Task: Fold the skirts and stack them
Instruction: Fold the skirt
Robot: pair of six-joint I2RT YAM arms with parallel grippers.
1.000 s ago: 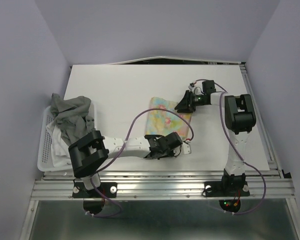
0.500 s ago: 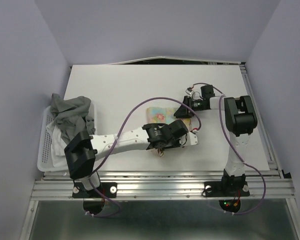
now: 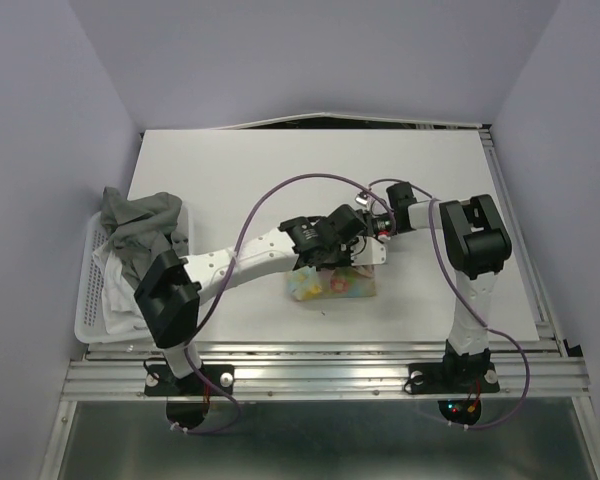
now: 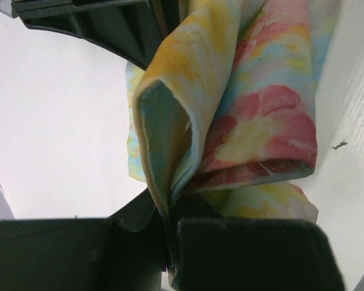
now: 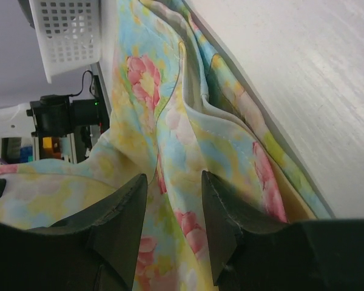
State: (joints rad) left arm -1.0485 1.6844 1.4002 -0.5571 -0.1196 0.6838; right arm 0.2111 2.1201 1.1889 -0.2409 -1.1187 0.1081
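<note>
One claw holds the floral skirt [image 3: 332, 286] over the counter [image 3: 240, 180]: your left claw [image 4: 170, 225] pinches a folded edge, and your right claw [image 5: 173, 182] rests part open among bunched cloth.

The left arm [image 3: 240, 268] is stretched low toward the right, its left gripper [image 3: 342, 243] clamped on a fold of the floral skirt [image 3: 332, 285]. The right arm [image 3: 472, 240] is bent at the elbow, forearm reaching left. The right gripper [image 3: 372, 228] is held just beside the left one, fingers [image 5: 124, 230] slightly apart.
</note>
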